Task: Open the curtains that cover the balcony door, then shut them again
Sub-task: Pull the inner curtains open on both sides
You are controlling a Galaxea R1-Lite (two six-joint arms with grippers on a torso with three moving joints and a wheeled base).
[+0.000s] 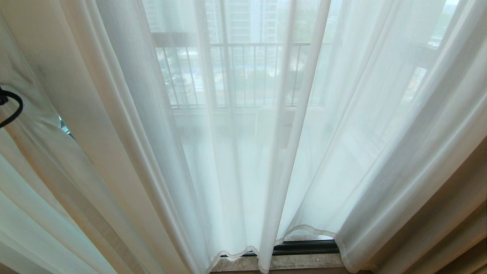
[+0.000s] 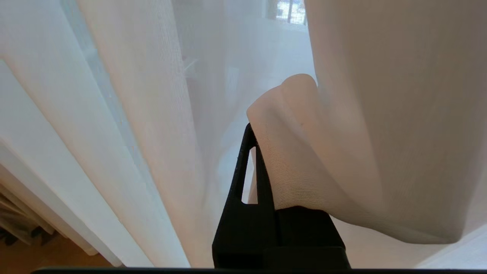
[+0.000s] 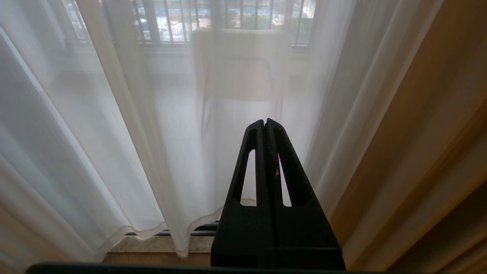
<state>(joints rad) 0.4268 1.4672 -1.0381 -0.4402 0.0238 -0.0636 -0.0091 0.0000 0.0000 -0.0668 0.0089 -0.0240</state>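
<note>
The sheer white curtains hang closed across the balcony door, whose dark bottom track shows under their hems. In the left wrist view my left gripper is shut on a cream fold of curtain. That fold drapes over one finger and hides it, while the other black finger stays bare. Only the left arm's black cable shows at the far left of the head view, where the fabric is drawn aside. My right gripper is shut and empty, held off the curtain.
A heavier taupe drape hangs at the right edge, also right of the right gripper. Through the sheer fabric I see a chair and the balcony railing. A stone sill runs along the floor.
</note>
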